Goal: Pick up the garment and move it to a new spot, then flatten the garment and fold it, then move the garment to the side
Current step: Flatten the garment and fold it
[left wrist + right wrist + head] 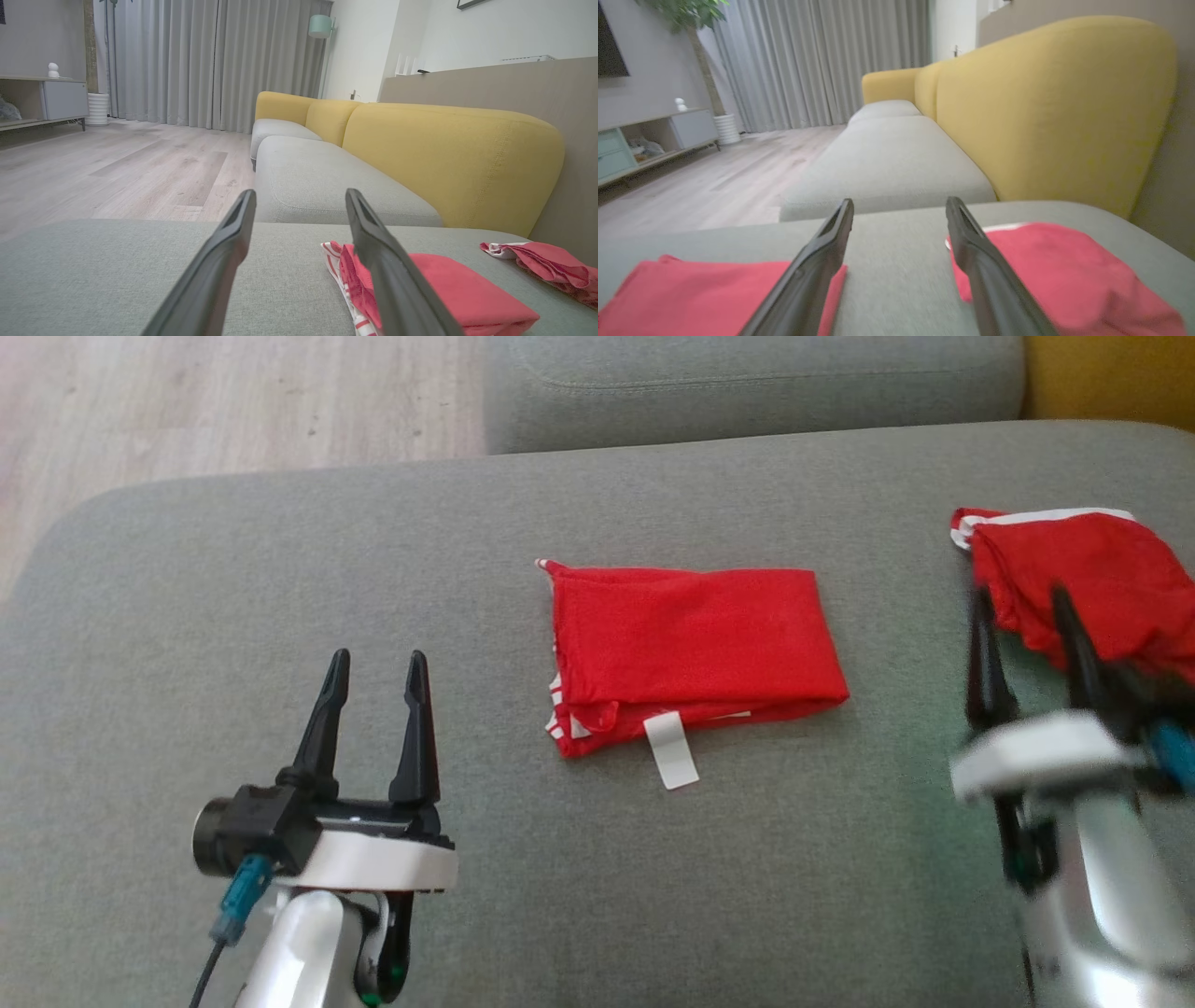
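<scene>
Jaws on my left gripper (378, 658) and right gripper (1019, 597) are standing wide, gripping nothing. Folded garment (695, 635) is lying mid-cushion (280, 569); second red garment (1074, 560) is sitting just beside my right gripper. I am risking a snag: a fingertip catching its loose hem could drag it.

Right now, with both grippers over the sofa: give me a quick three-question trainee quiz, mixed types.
1. True or false: the left gripper holds the folded garment.
2. How many red garments lie on the grey cushion? A one, B two, C three.
3. Which gripper is nearer the crumpled garment?
Key: 1 false, its fingers stand open and empty; 2 B; 3 the right gripper.
</scene>
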Robot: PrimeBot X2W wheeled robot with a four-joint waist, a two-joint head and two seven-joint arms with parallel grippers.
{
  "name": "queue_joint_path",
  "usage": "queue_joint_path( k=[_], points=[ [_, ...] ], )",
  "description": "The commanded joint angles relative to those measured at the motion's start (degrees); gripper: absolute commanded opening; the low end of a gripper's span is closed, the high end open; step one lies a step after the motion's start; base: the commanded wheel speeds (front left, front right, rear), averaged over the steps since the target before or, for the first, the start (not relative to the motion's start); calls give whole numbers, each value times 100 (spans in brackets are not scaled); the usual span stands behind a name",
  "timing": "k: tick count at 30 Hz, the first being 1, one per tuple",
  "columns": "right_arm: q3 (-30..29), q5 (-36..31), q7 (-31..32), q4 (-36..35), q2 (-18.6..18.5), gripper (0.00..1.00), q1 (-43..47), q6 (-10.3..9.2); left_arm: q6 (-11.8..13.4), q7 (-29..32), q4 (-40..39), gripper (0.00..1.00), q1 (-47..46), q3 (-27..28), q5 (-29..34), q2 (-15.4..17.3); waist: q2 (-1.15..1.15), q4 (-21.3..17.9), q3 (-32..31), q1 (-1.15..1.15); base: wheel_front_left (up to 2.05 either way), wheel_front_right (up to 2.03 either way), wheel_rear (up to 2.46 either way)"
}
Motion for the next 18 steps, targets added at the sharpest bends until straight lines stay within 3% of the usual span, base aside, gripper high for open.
queue_joint_path(
  k=[1, 4, 9, 18],
  points=[
    [66, -57, -60, -305, 89, 100, -6, -5, 29, -29, -200, 100, -156, 220, -25, 22, 0, -45, 0, 0, 0, 0, 0],
    [-77, -186, -60, -746, 123, 100, 484, -5, 23, -29, -178, 100, -106, 248, -30, 22, 0, -108, 7, 0, 0, 0, 0],
    [62, 213, -60, -1147, 129, 100, 1099, -5, 11, -29, -111, 100, 24, 285, -16, 22, 0, -167, 12, 0, 0, 0, 0],
    [199, 400, -61, -1325, 130, 100, 1319, -5, -13, -29, -59, 100, 126, 301, 14, 22, 0, -170, -46, 0, 0, 0, 0]
  ],
)
